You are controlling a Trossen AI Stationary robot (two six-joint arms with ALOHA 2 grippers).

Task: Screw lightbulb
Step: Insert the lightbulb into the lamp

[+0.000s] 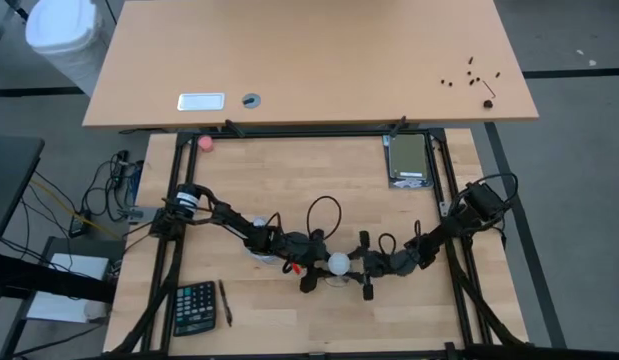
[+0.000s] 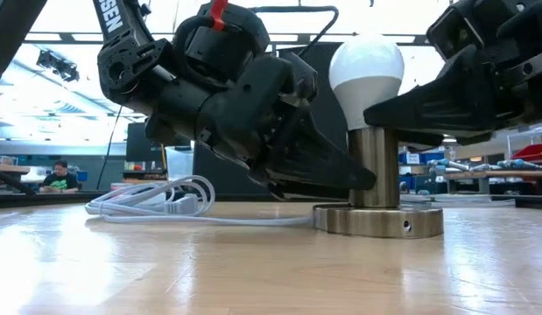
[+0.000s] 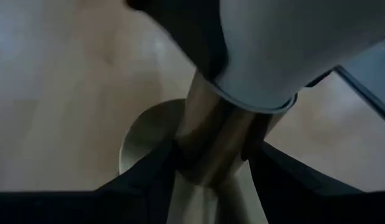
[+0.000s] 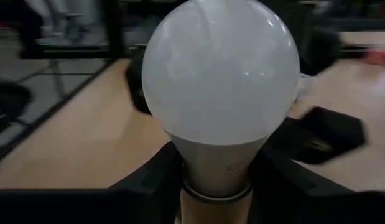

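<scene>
- High view: the lightbulb (image 1: pixel 337 264) shows as a white globe near the middle of the wooden table (image 1: pixel 289 170), toward its front edge. The left gripper (image 1: pixel 311 268) reaches in from the left and the right gripper (image 1: pixel 363 270) from the right, so the bulb sits between the two. A calculator (image 1: pixel 195 307) and a pen (image 1: pixel 226 302) lie side by side at the front left; a small pink ball (image 1: pixel 206 142) lies near the table's far edge.
- Low view: the bulb (image 2: pixel 367 77) stands upright on top of a brass-coloured post (image 2: pixel 374 166) that rises from a round metal base (image 2: pixel 378 220). One gripper's dark fingers (image 2: pixel 327 175) reach the post low down, just above the base; the other's fingers (image 2: pixel 419 103) meet the bulb's neck, right under the globe. A white cord (image 2: pixel 157 203) lies coiled on the table behind. A person (image 2: pixel 59 178) sits far back in the room.
- Left wrist view: the left claw (image 3: pixel 212 163) is clamped around the post (image 3: pixel 211 140), one finger on each side, below the bulb's white neck (image 3: pixel 273 56). The round base (image 3: pixel 145 134) shows behind.
- Right wrist view: the globe (image 4: pixel 221 71) shows large in the picture. The right claw (image 4: pixel 216 174) closes on the bulb's tapering neck, a finger touching each side, just above the post's rim.
</scene>
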